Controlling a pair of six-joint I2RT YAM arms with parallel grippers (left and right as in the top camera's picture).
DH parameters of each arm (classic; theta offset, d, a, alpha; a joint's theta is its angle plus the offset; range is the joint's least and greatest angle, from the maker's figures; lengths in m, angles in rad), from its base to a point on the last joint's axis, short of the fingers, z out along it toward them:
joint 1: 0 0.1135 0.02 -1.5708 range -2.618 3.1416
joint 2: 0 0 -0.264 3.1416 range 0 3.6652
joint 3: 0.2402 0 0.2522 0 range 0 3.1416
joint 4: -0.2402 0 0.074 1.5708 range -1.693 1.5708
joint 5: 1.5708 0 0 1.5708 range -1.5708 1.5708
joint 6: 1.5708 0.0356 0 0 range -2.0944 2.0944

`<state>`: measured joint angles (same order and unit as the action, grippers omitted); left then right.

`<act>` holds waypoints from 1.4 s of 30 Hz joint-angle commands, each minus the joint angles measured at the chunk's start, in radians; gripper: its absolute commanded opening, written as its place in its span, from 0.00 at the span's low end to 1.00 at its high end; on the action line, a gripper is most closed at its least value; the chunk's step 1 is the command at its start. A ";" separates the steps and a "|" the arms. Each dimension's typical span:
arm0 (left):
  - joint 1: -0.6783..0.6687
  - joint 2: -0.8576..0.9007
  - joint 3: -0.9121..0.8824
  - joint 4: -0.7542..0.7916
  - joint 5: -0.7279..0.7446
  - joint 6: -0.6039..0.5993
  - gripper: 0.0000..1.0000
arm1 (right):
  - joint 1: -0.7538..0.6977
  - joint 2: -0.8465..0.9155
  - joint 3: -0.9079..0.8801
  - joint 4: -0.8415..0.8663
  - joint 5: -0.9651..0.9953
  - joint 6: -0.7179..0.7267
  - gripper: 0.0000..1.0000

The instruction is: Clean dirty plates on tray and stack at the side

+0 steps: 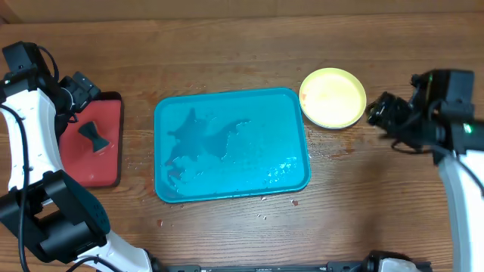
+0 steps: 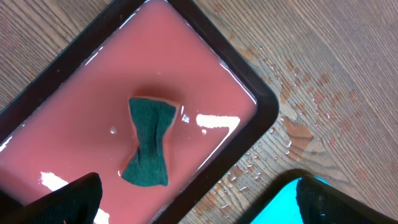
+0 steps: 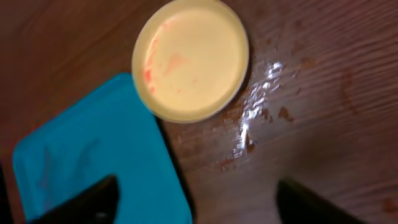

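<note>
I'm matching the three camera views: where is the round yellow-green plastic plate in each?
Overhead: round yellow-green plastic plate, upper right.
Left wrist: not in it.
Right wrist: top centre.
Shared landmark: large teal-blue rectangular plastic tray, seen in all three views.

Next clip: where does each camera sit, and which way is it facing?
Overhead: fixed above the table, looking straight down on the teal tray, left gripper and right gripper at the sides.
Left wrist: looking down at the sponge in the red tray; own fingertips at bottom.
Right wrist: looking down at the yellow-green plate; own fingertips at bottom.
Shared: both wrist views catch a corner of the teal tray.
</note>
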<state>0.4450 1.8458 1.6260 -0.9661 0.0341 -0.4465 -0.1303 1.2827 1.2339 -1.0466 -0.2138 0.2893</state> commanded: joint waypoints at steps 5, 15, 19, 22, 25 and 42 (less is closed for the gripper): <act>0.000 -0.004 0.012 -0.002 0.011 -0.003 1.00 | 0.046 -0.208 0.017 -0.243 -0.016 0.003 1.00; 0.000 -0.004 0.012 -0.002 0.011 -0.003 1.00 | 0.045 -0.246 0.017 -0.337 0.034 0.003 1.00; 0.000 -0.004 0.012 -0.002 0.011 -0.003 1.00 | 0.045 -0.258 0.016 -0.300 0.037 0.004 1.00; 0.000 -0.004 0.012 -0.002 0.011 -0.003 1.00 | 0.051 -0.283 -0.014 -0.230 0.037 0.003 1.00; 0.000 -0.004 0.012 -0.002 0.011 -0.003 1.00 | 0.051 -0.363 -0.101 -0.106 0.032 0.004 1.00; 0.000 -0.004 0.012 -0.002 0.011 -0.003 1.00 | 0.056 -1.076 -0.853 0.614 0.031 0.003 1.00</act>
<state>0.4450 1.8458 1.6260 -0.9688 0.0414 -0.4465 -0.0837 0.2756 0.4519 -0.4824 -0.1936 0.2890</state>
